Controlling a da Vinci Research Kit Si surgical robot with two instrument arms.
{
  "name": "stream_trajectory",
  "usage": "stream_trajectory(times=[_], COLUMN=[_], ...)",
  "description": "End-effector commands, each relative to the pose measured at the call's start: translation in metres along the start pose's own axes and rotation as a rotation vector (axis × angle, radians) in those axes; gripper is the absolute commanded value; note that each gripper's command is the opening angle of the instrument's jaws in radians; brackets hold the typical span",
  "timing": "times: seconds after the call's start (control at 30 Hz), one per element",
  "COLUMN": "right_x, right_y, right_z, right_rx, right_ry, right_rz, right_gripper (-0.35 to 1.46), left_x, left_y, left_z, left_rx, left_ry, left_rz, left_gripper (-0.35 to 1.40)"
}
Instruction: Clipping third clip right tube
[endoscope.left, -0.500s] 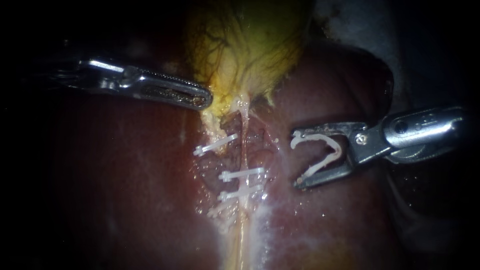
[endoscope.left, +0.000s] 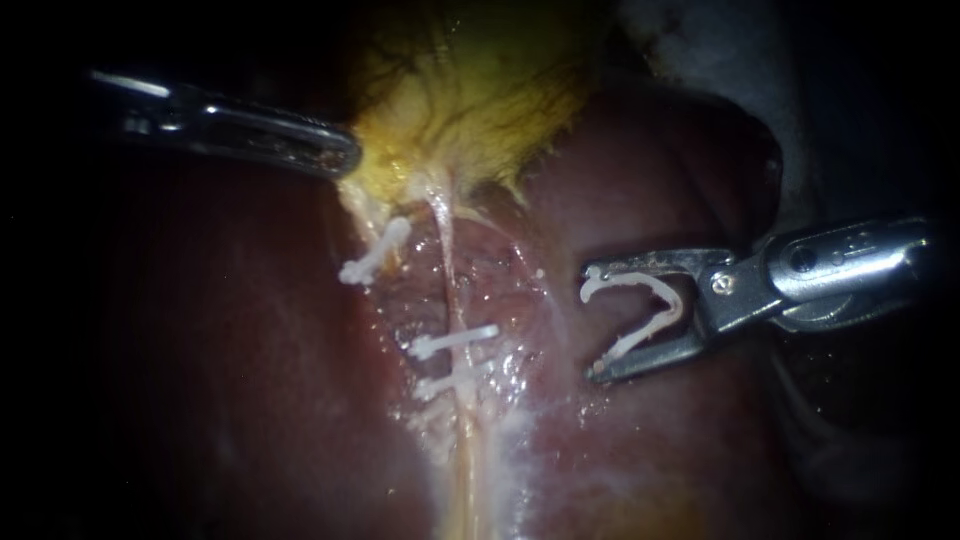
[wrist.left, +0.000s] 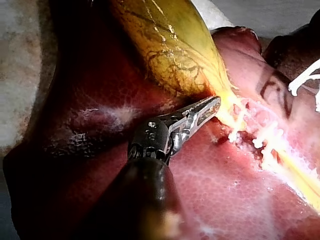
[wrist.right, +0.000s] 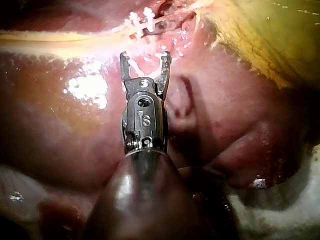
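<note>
Right instrument (endoscope.left: 594, 321) grips an open white clip (endoscope.left: 672, 298), jaws wide. It sits 3 o'clock of the twice-clipped tube (endoscope.left: 449, 280)

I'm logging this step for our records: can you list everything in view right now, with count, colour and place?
Yellow veined gallbladder: one, yellow, above the clipped tubes.
Dark red liver: one, red-brown, under and around everything.
Thin pale tubes: two, whitish-yellow, running from the gallbladder over the liver.
Closed white plastic clips: three, white; one close under the gallbladder, two across the right tube farther down.
Open white clip: one, white, in the right instrument's jaws, clear of the tubes.
Pale cloth: one, off-white, beyond the liver's edge.
Left instrument: one, metal, jaws shut on the gallbladder's edge.
Right instrument: one, metal, jaws holding the open white clip.
</note>
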Motion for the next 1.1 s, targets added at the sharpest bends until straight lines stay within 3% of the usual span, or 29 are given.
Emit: stream_trajectory(times=[0.03, 0.23, 0.3, 0.4, 0.73, 0.9, 1.1], right_x=[0.0000, 0.0005, 0.0008, 0.0012, 0.0009, 0.0001, -0.0019], right_y=[0.0000, 0.0004, 0.0009, 0.0019, 0.0055, 0.0071, 0.0080], right_z=[0.0000, 0.0007, 0.0015, 0.0029, 0.0070, 0.0098, 0.0124], right_rx=[0.000, 0.000, 0.030, 0.132, 0.241, 0.252, 0.261], right_ry=[0.000, 0.000, 0.004, 0.018, 0.177, 0.193, 0.196], right_rz=[0.000, 0.005, 0.030, 0.095, 0.363, 0.461, 0.507], right_gripper=[0.55, 0.55, 0.55, 0.55, 0.54, 0.54, 0.54], left_x=[-0.0003, -0.0007, -0.0007, -0.0008, -0.0011, -0.0012, -0.0012], left_y=[0.0000, -0.0007, -0.0010, -0.0016, -0.0031, -0.0034, -0.0038], left_z=[-0.0005, -0.0013, -0.0012, -0.0012, -0.0010, -0.0011, -0.0011], left_rx=[-0.003, -0.011, -0.014, -0.018, -0.010, -0.009, -0.008], left_ry=[-0.007, -0.014, -0.015, -0.015, -0.016, -0.016, -0.016], left_rz=[0.003, 0.007, 0.006, 0.004, 0.006, 0.005, 0.004], left_gripper=[-0.35, -0.35, -0.35, -0.35, -0.35, -0.35, -0.35])
